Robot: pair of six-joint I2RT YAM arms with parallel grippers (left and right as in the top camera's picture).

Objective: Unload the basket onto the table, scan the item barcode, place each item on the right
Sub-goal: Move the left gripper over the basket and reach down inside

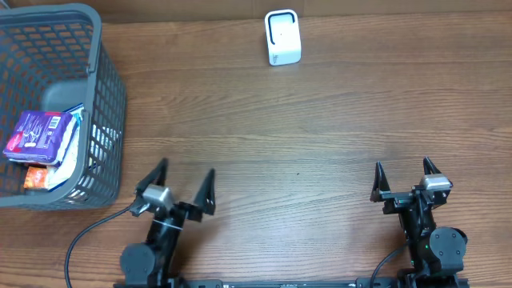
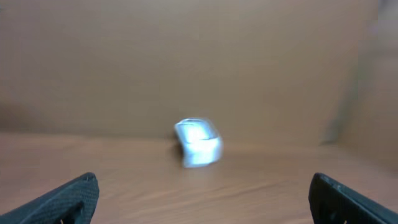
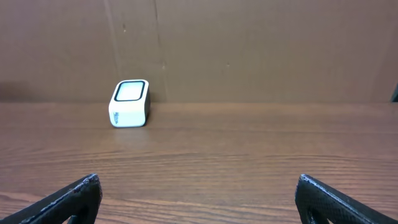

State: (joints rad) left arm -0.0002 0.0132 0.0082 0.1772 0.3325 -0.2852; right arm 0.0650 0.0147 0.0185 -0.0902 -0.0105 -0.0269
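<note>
Left gripper (image 1: 186,169) and right gripper (image 1: 402,163) both wide open, empty. Scanner (image 1: 282,38) at far edge, snack packs (image 1: 36,134) inside basket (image 1: 110,84).

The surface (image 1: 304,128) (brown wood grain) carries a white scanner (image 1: 282,38) near its far edge and a grey basket (image 1: 108,128) at left.

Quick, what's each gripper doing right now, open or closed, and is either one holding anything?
left gripper: open, holding nothing.
right gripper: open, holding nothing.
</note>
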